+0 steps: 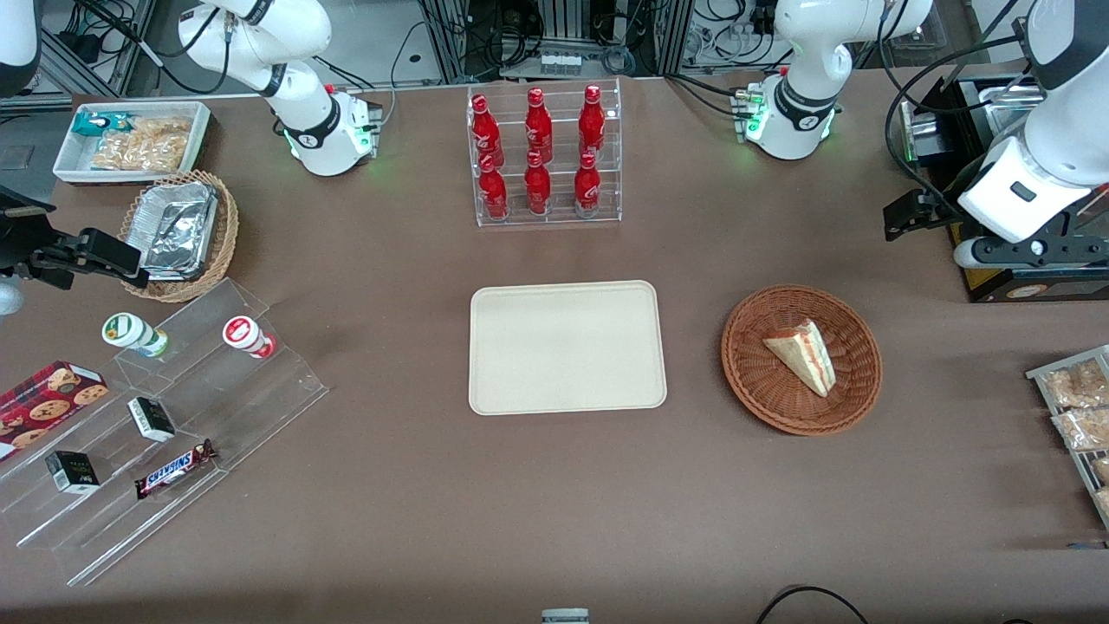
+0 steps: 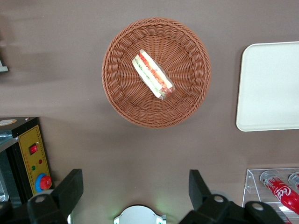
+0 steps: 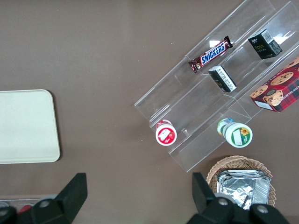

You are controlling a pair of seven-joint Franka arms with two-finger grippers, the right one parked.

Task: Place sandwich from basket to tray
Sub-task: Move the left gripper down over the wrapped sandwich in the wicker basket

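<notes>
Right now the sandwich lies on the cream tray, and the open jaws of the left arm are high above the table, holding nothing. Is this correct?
Not quite. The sandwich lies in the reddish-brown wicker basket, not on the tray, which is bare; the front view shows this. The rest holds: the left gripper is high above the table, jaws open, holding nothing.

My gripper (image 2: 135, 193), matt black plastic with fingers spread, is hovering off to the side of the rough woven wicker basket (image 2: 122, 100); the tray (image 1: 567, 390) is looking smooth and matt.
</notes>
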